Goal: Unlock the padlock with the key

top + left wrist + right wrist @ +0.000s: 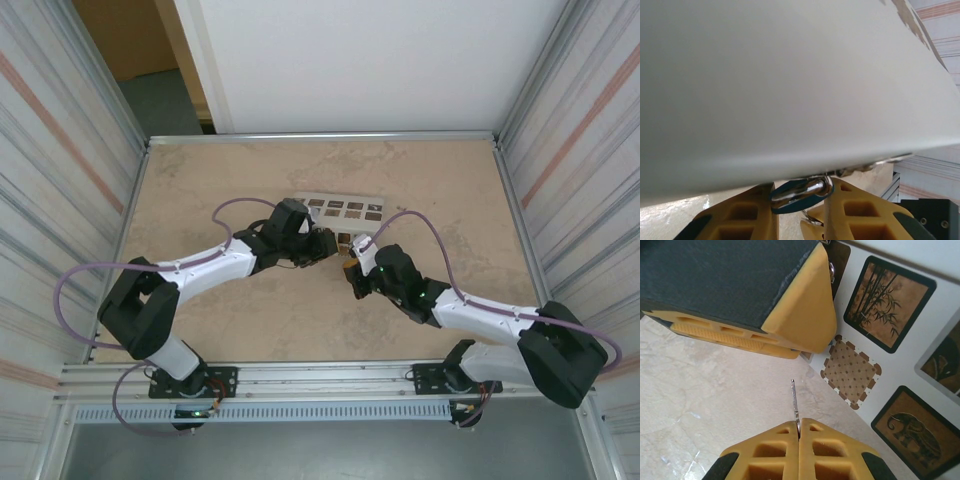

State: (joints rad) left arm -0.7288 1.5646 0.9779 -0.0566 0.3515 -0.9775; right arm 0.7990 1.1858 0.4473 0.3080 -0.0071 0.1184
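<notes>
The tiny teal-blue padlock [799, 204] with its silver shackle [802, 190] sits pinched between the yellow fingers of my left gripper [803, 193], pressed close under the white box. My left gripper [328, 243] meets my right gripper [352, 265] at the table's middle. In the right wrist view my right gripper [799, 421] is shut on the key [794, 400]. Its thin silver blade sticks out edge-on toward the left gripper's yellow finger [800, 315], with a gap of bare table between them. The padlock's keyhole is hidden.
A white box [345, 208] with brown patterned squares [892, 302] lies just behind both grippers and touches the left one. Its pale side [790, 90] looms over the left wrist view. Metal rails edge the beige table [200, 180] on three sides.
</notes>
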